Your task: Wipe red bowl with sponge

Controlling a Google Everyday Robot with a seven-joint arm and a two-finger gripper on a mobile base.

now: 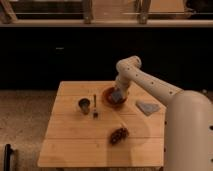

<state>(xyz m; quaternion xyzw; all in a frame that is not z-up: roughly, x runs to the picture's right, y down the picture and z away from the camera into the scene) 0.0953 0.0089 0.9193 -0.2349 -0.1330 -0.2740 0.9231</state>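
One gripper (118, 91), low over the red bowl (107, 96) at the table's (75, 145) far middle, with the sponge (116, 96) at its tip inside the bowl. You cannot tell its hold. Sponge likely soft and light, so pinch its sides. Bowl may slide.

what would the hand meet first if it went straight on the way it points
Pointing down over the red bowl, the hand would likely press the sponge at its tip into the bowl first; they may already touch, depth is unclear.
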